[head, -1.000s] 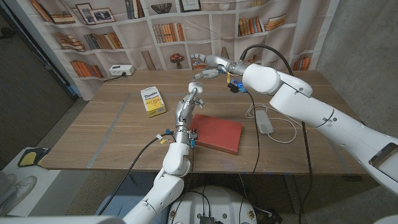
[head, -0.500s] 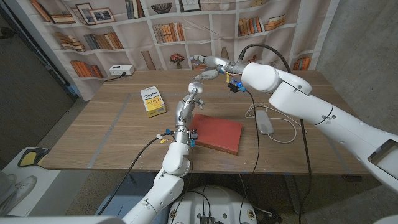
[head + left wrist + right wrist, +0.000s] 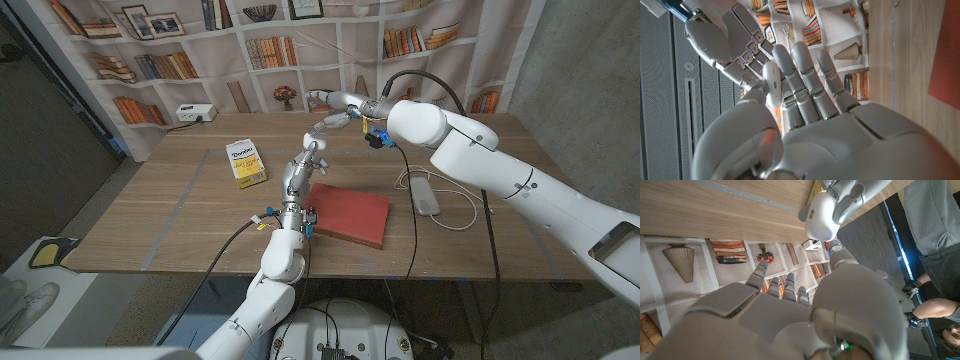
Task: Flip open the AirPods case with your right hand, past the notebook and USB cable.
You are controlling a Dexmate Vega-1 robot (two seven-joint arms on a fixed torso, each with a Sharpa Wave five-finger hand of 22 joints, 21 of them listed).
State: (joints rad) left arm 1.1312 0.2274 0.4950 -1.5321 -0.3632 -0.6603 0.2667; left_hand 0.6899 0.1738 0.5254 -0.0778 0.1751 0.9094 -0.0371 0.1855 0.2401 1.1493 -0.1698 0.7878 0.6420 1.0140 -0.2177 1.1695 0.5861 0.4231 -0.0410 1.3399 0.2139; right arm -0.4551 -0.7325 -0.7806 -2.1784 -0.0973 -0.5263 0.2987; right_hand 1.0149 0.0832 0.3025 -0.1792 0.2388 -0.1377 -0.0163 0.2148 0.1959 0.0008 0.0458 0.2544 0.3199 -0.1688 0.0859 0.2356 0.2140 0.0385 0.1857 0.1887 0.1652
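Note:
My left hand (image 3: 304,158) is raised above the table and pinches the small white AirPods case (image 3: 314,141) between thumb and fingers. The left wrist view shows the case (image 3: 772,82) upright at the fingertips of my left hand (image 3: 810,130), its lid closed. My right hand (image 3: 336,108) reaches in from behind with its fingers spread, only its thumb tip right at the case. In the right wrist view the case (image 3: 820,217) hangs just beyond my right hand (image 3: 770,315). I cannot tell whether the thumb tip touches it.
A red notebook (image 3: 348,212) lies on the wooden table (image 3: 180,210) under my left arm. A white USB cable with its adapter (image 3: 426,195) lies to its right. A yellow box (image 3: 245,162) lies at the left. A person (image 3: 935,235) stands beside the table.
My right hand has barely moved, its thumb tip at the case's top. My left hand has kept the case still.

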